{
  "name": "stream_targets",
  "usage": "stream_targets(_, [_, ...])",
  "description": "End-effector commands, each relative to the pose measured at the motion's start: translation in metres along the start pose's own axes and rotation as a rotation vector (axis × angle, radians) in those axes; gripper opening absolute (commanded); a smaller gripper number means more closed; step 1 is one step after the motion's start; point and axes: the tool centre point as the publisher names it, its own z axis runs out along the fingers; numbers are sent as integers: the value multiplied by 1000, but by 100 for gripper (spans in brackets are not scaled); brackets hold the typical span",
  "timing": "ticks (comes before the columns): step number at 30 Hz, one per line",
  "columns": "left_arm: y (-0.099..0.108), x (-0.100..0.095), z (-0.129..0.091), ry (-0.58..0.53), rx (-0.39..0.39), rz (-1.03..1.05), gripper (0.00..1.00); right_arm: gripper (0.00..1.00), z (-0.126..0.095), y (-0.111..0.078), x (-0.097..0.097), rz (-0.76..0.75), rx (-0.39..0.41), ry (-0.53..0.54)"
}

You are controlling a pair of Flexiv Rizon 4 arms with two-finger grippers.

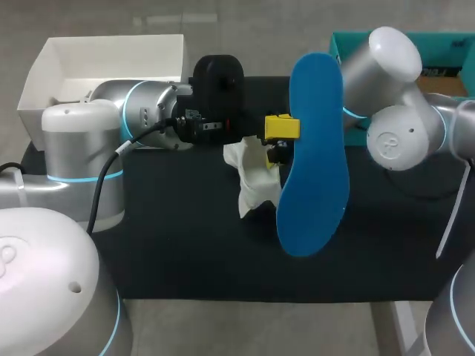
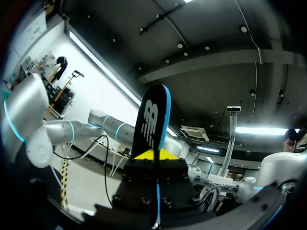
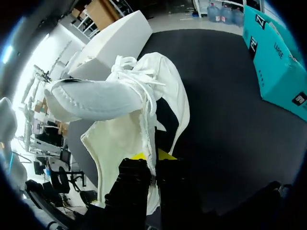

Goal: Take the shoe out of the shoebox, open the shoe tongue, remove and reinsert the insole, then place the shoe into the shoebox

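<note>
Standing upright over the middle of the black table, the blue insole came first to the eye, its rounded lower end towards the near edge and its other end reaching up past the far edge. The left gripper was clamped on it from the left side, a yellow tip pressed against the insole's edge. From the left wrist, the insole stood on end between the two fingers, its dark underside showing with a blue rim, and the left gripper was closed tight upon it.

Just to the left of the insole was the white shoe, out of its box and resting on the table's middle. From the right wrist, the right gripper was pinched shut on the edge of the shoe, whose tongue and laces flopped outward ahead of the fingers.

Farther back, the white shoebox sat open at the far left corner. A teal box stood at the far right corner, partly behind the right arm.
</note>
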Motion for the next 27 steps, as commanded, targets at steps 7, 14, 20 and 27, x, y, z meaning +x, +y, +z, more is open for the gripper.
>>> stream_targets(7, [0, -1, 0, 3, 2, 0, 0, 0, 1, -18, -7, 78, -52, -43])
stream_targets(14, [0, -1, 0, 3, 2, 0, 0, 0, -3, -18, -16, 10, -46, -91])
stream_targets(20, [0, -1, 0, 3, 2, 0, 0, 0, -2, -18, -26, 22, -68, -103])
stream_targets(27, [0, -1, 0, 3, 2, 0, 0, 0, 6, -16, -41, 31, -64, -130])
